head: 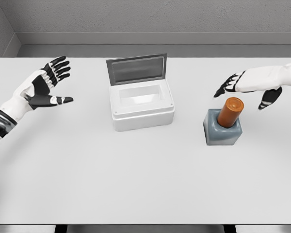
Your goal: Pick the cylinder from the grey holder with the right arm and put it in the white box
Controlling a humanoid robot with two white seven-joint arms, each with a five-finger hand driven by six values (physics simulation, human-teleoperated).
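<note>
A head-camera view looks down on a white table [136, 184] set against grey walls.

The right hand [247, 85] enters from the right edge of the frame, in the upper right area. Its white forearm runs roughly level toward the left. The dark-tipped fingers [225, 86] stretch out leftward and slightly downward, and the thumb [269, 98] hangs down apart from them. The hand is spread wide and holds nothing.

The left hand [43, 87] comes in from the lower left edge and rises to the upper left of the frame. Its palm faces the middle of the picture, with the fingers fanned out and the thumb pointing right. It too is spread and holds nothing.

No brand names, labels or writing can be read on any object.

The orange cylinder [230, 111] stands in the grey holder [222, 131], right of centre in the frame. It leans a little to the right, and its upper half sticks out above the holder. The cylinder sits just below the right hand, between the fingertips and the thumb as seen in the picture, and the hand does not touch it.

The white box [141, 114] sits at the centre of the frame, well to the left of the holder. Its grey lid [136, 69] stands raised at the back, and the inside is exposed.
</note>
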